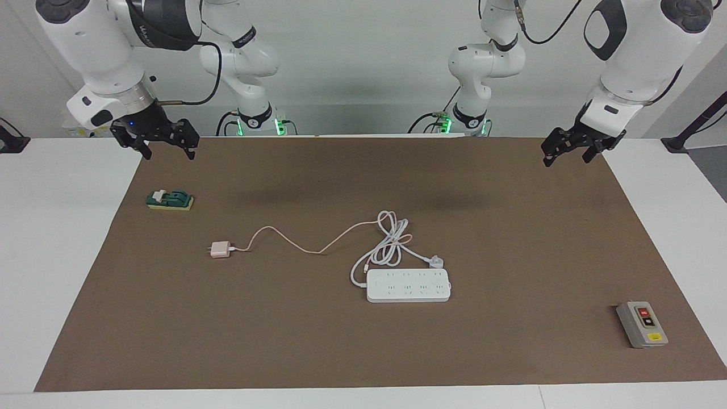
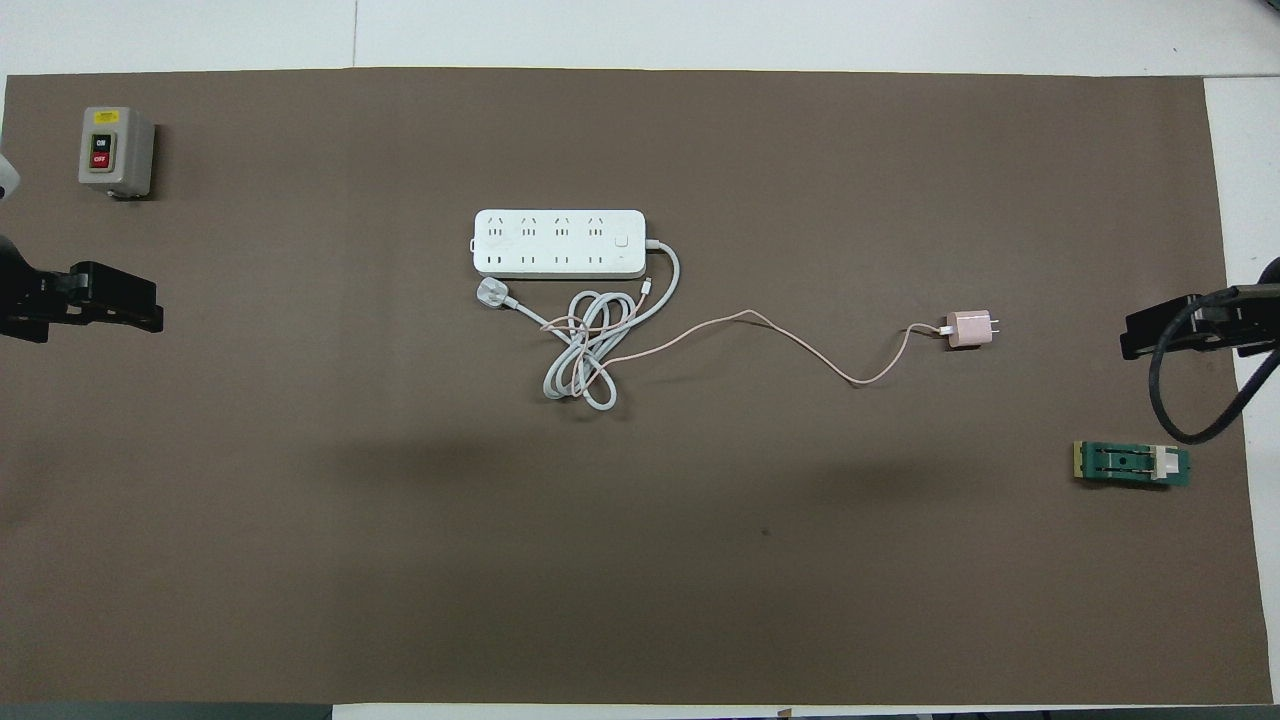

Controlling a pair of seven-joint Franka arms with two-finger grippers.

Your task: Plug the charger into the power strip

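The charger [image 1: 220, 249], a small pale pink cube, lies on the brown mat toward the right arm's end; it also shows in the overhead view [image 2: 968, 329]. Its thin pink cable [image 1: 284, 238] runs to the coiled white cord [image 1: 389, 244]. The white power strip [image 1: 408, 285] lies mid-table, sockets up, farther from the robots than the coil, and shows in the overhead view [image 2: 558, 243]. My right gripper [image 1: 168, 152] is open, empty and raised over the mat's edge at its own end. My left gripper [image 1: 567, 159] is open, empty and raised at the other end. Both arms wait.
A green knife switch on a yellow base [image 1: 170, 200] lies near the right gripper, nearer to the robots than the charger. A grey box with red and black buttons [image 1: 642, 324] stands toward the left arm's end. The cord's white plug [image 1: 436, 261] lies beside the strip.
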